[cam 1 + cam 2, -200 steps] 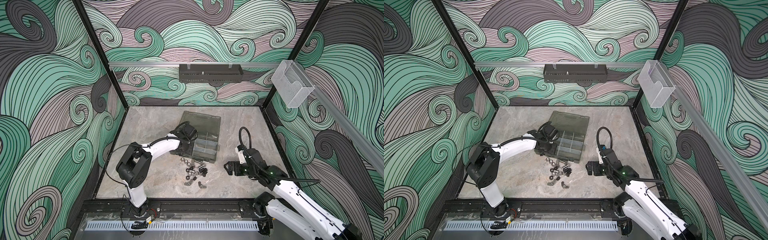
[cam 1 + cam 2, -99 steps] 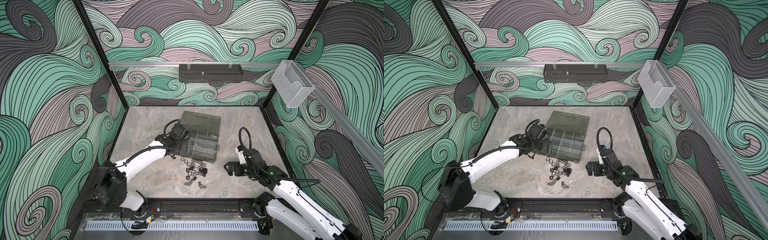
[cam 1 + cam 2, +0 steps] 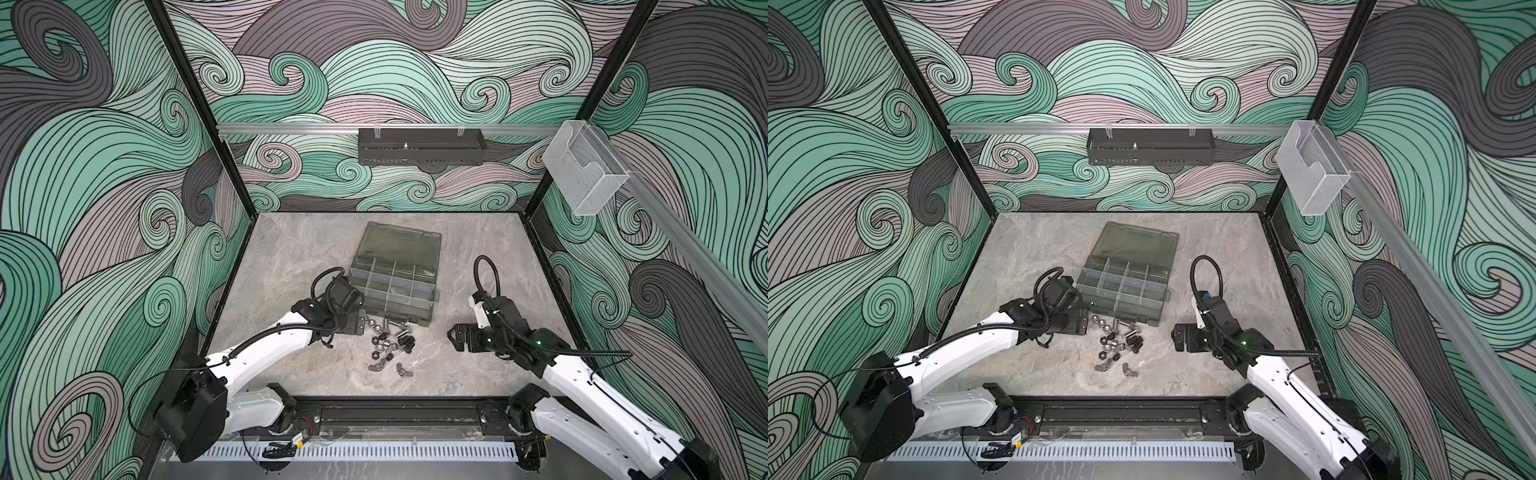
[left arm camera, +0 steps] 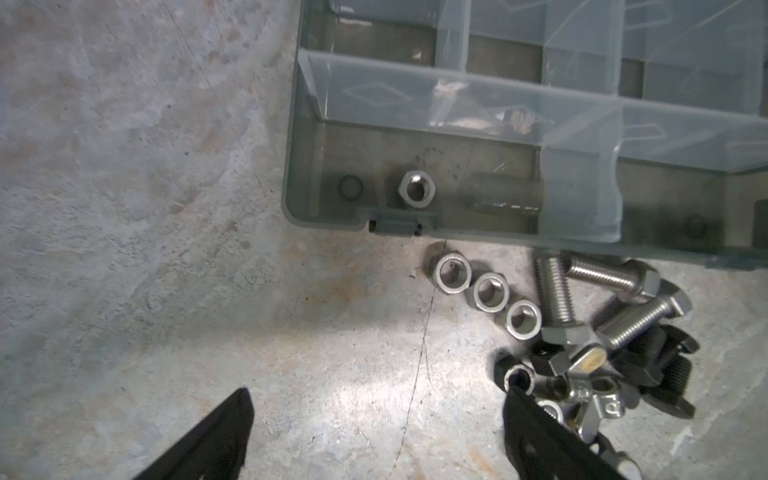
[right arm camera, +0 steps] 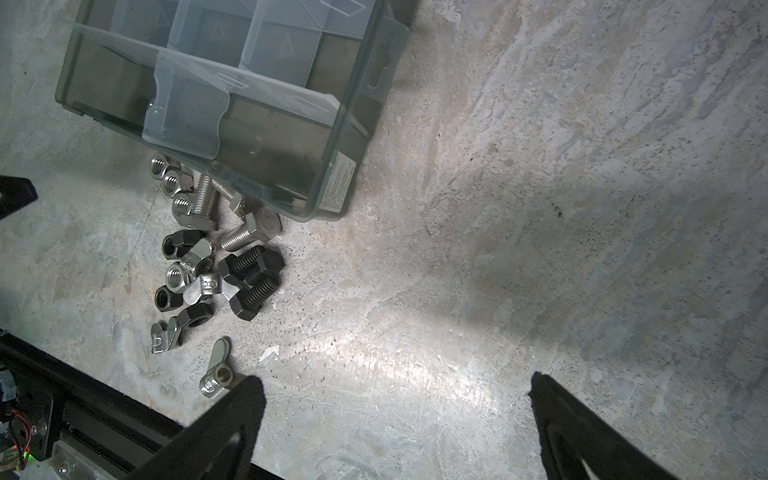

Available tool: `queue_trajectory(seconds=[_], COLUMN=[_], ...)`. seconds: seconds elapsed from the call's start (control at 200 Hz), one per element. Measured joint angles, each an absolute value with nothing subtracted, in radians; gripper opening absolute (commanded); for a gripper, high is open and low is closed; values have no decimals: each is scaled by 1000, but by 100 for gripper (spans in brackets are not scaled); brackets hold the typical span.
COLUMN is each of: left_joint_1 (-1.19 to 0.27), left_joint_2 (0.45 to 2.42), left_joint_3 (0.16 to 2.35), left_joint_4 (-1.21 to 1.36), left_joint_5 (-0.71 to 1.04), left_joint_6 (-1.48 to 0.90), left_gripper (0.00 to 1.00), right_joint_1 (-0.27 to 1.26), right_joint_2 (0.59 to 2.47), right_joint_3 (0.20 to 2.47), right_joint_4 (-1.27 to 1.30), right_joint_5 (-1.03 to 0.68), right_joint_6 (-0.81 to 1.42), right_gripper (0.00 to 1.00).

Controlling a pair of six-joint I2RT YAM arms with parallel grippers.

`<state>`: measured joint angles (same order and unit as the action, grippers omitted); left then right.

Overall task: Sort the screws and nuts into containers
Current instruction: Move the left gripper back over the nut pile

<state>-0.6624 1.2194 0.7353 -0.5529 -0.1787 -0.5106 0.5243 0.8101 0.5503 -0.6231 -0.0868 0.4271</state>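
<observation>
**Both hands wide open, one nut in the box**

The left hand (image 4: 376,399) is spread wide, with nothing but bare worktop (image 4: 124,208) between its fingers. It hangs low at the near left corner of the organiser case (image 3: 399,243), right beside the loose pile. One finger (image 4: 536,432) overlaps the edge of the heap, its tip over a small silver nut. Whether it touches or sits just above, I can't tell from here.

Look into the containers (image 4: 415,95). In the corner cell a single silver hex nut (image 4: 417,189) lies flat against the front wall, straight ahead of the left hand. A grey smear further along that cell, behind the divider, might be a screw, but it is too blurred to call.

Outside the case, three silver nuts (image 4: 486,293) sit in a touching row just off the front wall. The silver screws (image 4: 555,297) lie beside them, one tucked against the case. The black screws (image 5: 253,278) are tangled in with the darker pieces. Two winged nuts (image 5: 216,374) lie a little apart on the near side.

The right hand (image 5: 397,380) is also spread and empty. It sits over bare worktop to the right of the pile, fingers aimed towards it.
</observation>
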Motion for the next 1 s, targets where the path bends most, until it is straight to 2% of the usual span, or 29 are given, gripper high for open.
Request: queue_trajectory(seconds=[0.36,0.56,1.001], left_joint_1=[-662,-662,-662], left_joint_2=[1361,1473,1568], left_joint_3=[722,774,832], left_joint_4=[-470,-457,-387], left_joint_5=[-127,-124,-129], left_joint_6=[-506,-500,-596], left_gripper=[87,85,78], right_joint_1=[524,524,524], right_joint_2=[801,794,773], right_joint_3=[547,547,542], right_joint_4=[-617,-617,-618], right_joint_5=[-84,-81,-78], right_joint_6=[429,433,450], right_gripper=[99,99,99])
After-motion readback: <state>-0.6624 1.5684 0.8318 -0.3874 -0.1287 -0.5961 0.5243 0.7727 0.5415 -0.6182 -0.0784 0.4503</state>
